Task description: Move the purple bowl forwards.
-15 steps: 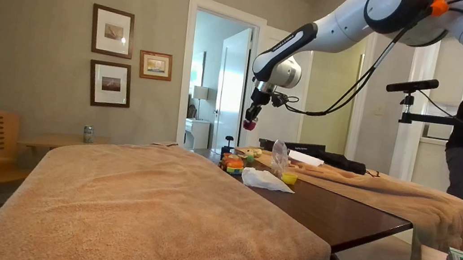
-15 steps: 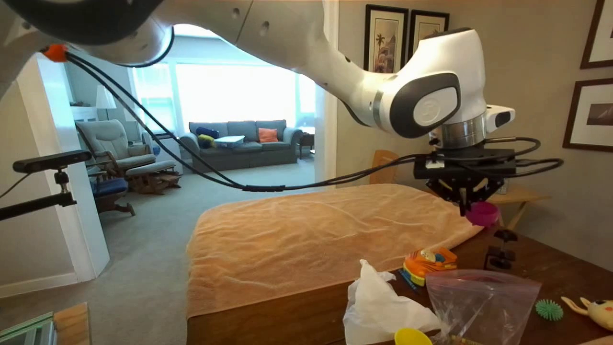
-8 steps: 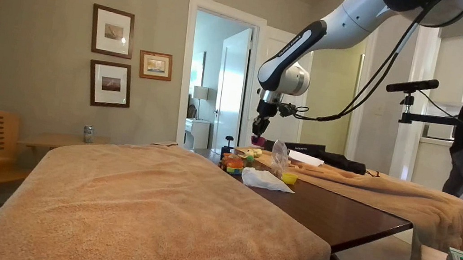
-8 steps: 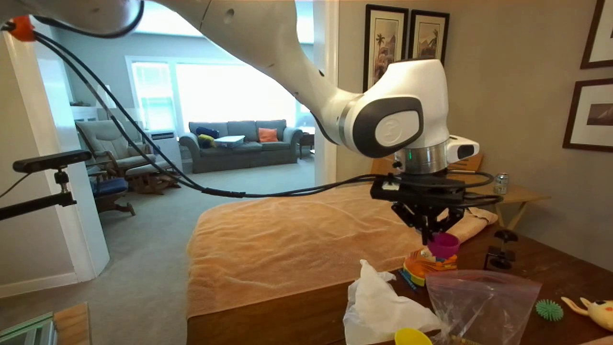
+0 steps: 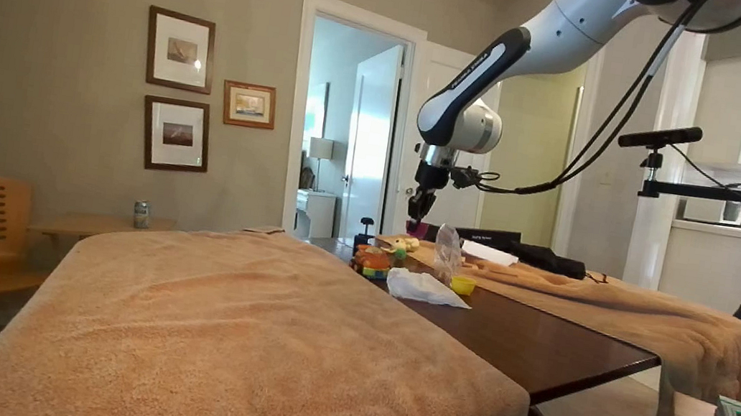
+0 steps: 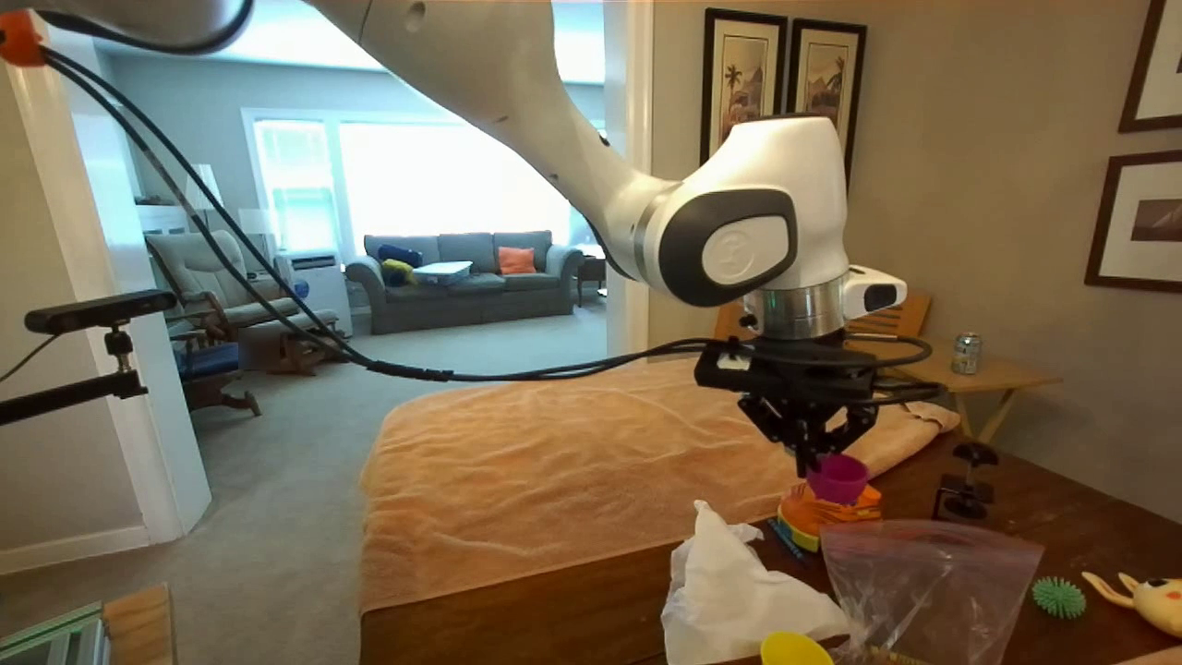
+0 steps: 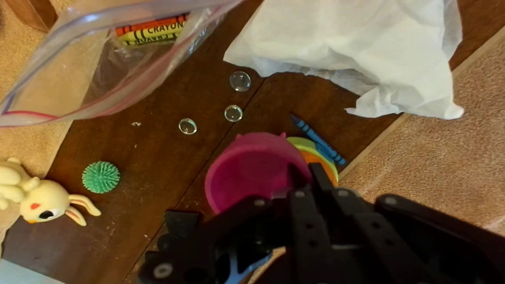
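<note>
The purple bowl (image 7: 252, 169) hangs in the air, its magenta inside facing the wrist camera. My gripper (image 7: 306, 169) is shut on its wall, one finger inside the bowl and one outside. In an exterior view the bowl (image 6: 838, 479) stands just right of the tips of my gripper (image 6: 808, 462), in front of or above an orange toy (image 6: 805, 520). Seen in an exterior view, the bowl (image 5: 417, 230) is higher than the tabletop items, below my gripper (image 5: 417, 219). Part of the bowl's near rim is covered by the gripper in the wrist view.
On the brown table (image 5: 512, 337) lie a white cloth (image 6: 734, 591), a clear plastic bag (image 6: 933, 582), a yellow cup (image 6: 794, 649), a green spiky ball (image 7: 100, 177), a rabbit toy (image 7: 43, 201), glass beads (image 7: 233, 113) and a blue crayon (image 7: 317, 138). A black clamp (image 6: 968, 480) stands upright.
My arm has come lower and back toward its base, carrying the bowl from near the clamp to over the orange toy's area; it moved little lately. A person in the background stepped aside.
</note>
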### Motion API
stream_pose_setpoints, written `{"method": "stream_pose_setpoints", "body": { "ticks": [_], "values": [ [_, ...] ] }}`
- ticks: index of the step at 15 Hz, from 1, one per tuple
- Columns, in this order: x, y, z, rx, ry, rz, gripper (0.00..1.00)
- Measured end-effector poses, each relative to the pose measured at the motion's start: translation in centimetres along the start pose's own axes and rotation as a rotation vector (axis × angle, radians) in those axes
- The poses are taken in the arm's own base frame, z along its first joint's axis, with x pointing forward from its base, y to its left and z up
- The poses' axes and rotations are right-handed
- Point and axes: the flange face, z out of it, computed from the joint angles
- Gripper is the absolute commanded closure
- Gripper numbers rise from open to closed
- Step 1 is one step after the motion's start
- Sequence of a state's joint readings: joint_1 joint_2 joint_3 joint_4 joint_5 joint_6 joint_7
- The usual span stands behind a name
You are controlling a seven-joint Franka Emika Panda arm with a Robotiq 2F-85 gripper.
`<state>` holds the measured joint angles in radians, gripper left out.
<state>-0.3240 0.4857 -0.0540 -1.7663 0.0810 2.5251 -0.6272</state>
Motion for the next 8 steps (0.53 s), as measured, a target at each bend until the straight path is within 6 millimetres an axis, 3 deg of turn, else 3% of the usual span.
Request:
{"method": "stream_pose_setpoints", "body": {
  "ticks": [3,8],
  "values": [
    [0.0,-1.3,0.8,-0.004,-0.009,-0.045,0.98],
    [0.1,-5.4,2.7,-0.015,-0.006,-0.12,0.98]
  ]
}}
